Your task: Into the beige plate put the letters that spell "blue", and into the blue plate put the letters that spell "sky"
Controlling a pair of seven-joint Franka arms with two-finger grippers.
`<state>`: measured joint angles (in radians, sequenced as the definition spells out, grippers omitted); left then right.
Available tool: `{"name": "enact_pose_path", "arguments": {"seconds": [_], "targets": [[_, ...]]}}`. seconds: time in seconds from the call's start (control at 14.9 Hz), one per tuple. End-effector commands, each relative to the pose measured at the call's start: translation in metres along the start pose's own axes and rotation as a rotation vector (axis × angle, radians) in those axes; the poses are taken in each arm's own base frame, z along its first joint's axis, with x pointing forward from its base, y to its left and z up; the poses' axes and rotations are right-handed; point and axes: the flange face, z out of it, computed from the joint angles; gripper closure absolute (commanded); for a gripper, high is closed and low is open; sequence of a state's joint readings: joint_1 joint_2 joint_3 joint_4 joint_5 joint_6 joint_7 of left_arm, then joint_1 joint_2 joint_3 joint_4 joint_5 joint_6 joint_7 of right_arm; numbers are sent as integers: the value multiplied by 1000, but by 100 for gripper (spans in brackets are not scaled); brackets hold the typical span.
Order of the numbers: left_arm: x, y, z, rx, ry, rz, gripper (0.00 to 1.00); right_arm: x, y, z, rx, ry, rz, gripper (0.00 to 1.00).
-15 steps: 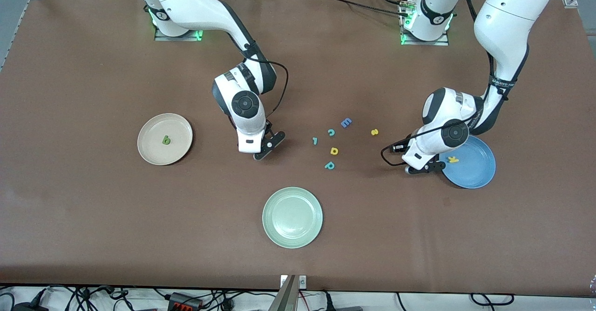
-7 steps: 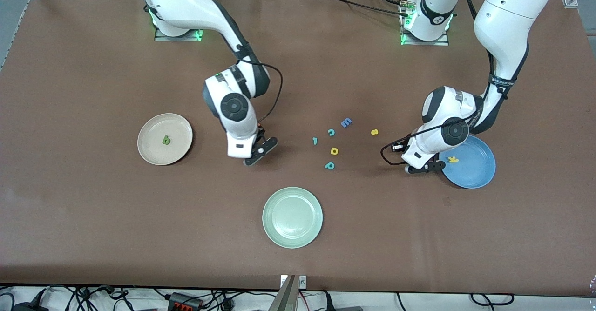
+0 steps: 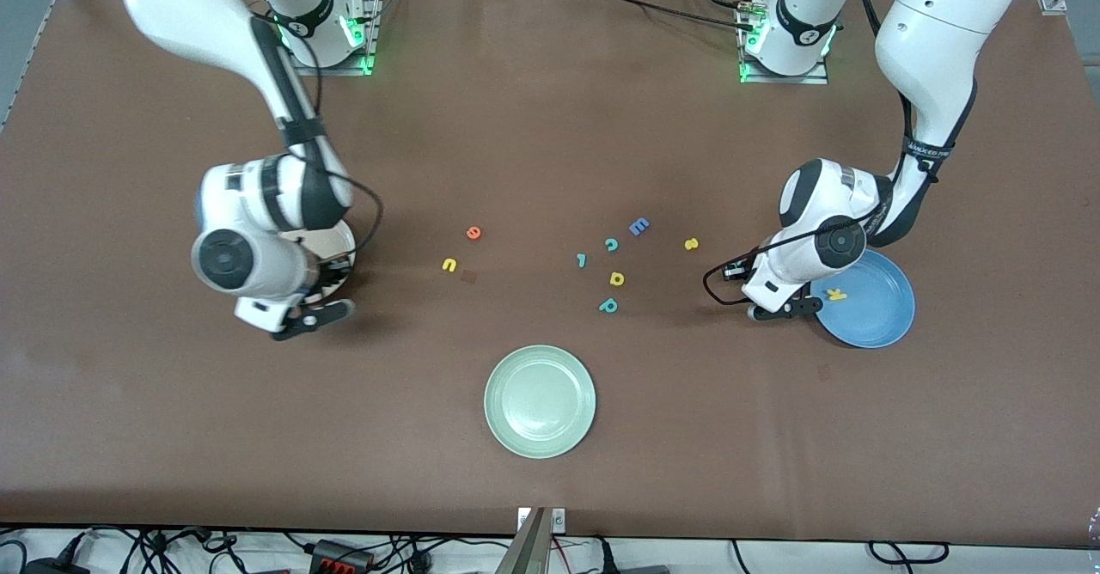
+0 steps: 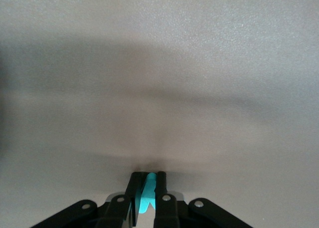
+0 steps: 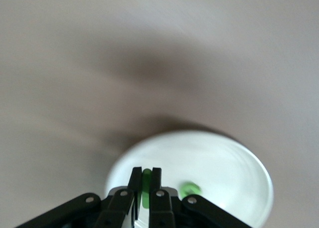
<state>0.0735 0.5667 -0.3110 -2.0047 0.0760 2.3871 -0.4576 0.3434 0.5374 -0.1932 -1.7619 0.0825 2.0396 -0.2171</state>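
Note:
My right gripper (image 3: 306, 317) hangs over the edge of the beige plate (image 3: 346, 247), shut on the green l (image 5: 146, 185). The dark green b (image 5: 190, 189) lies in that plate (image 5: 224, 163), hidden under the wrist in the front view. My left gripper (image 3: 778, 312) is low at the table beside the blue plate (image 3: 876, 316), shut on the teal y (image 4: 146, 195). The yellow k (image 3: 835, 295) lies in the blue plate. On the table lie the orange e (image 3: 473, 232), yellow u (image 3: 449, 265) and yellow s (image 3: 691, 244).
Mid-table lie a blue E (image 3: 638, 227), two small teal letters (image 3: 611, 244), a yellow a (image 3: 617, 278) and a teal p (image 3: 608, 305). A pale green plate (image 3: 540, 400) stands nearer the front camera.
The right arm swung from mid-table over to the beige plate with the green l, uncovering the orange e and yellow u. The left gripper stayed beside the blue plate and closed on the teal y.

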Motion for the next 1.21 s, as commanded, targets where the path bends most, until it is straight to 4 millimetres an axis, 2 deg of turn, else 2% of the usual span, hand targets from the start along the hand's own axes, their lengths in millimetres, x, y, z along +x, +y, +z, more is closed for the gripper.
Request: {"name": "enact_pose_path", "arguments": {"seconds": [0.0,0.07,0.27,0.34,0.4,0.47,0.54,0.6,0.67,0.81,0.94,1.07,1.14], "targets": [[-6,-2,11,-4,-8,4,93,-39,-1,17,35,-57,27,100],[-5,-2,10,-4,-6,4,93,-47,3,29,42,-78,38,100],[-4,-1,6,-3,-6,5,93,-60,-1,67,36,-65,47,100],[-3,-2,4,-3,-3,7,93,-60,-1,72,33,-61,46,67],[-3,-3,3,-1,-5,6,93,-59,1,70,34,-56,53,1],[-2,-3,-2,6,-11,8,93,-55,5,59,34,-39,58,0],[1,-3,-7,14,-22,8,93,-51,1,48,34,-36,51,0],[5,-5,-14,22,-34,4,93,-44,-9,28,36,-12,48,0],[8,-5,-20,28,-42,2,93,-38,-28,19,33,5,51,0],[14,-7,-32,36,-53,25,93,-27,-82,13,74,35,58,0],[21,-15,-48,48,-67,65,93,-22,-148,16,86,83,83,0],[38,-38,-72,84,-90,110,93,-22,-199,28,75,96,135,0],[44,-50,-82,120,-95,139,93,-26,-235,36,67,97,166,0]]}}
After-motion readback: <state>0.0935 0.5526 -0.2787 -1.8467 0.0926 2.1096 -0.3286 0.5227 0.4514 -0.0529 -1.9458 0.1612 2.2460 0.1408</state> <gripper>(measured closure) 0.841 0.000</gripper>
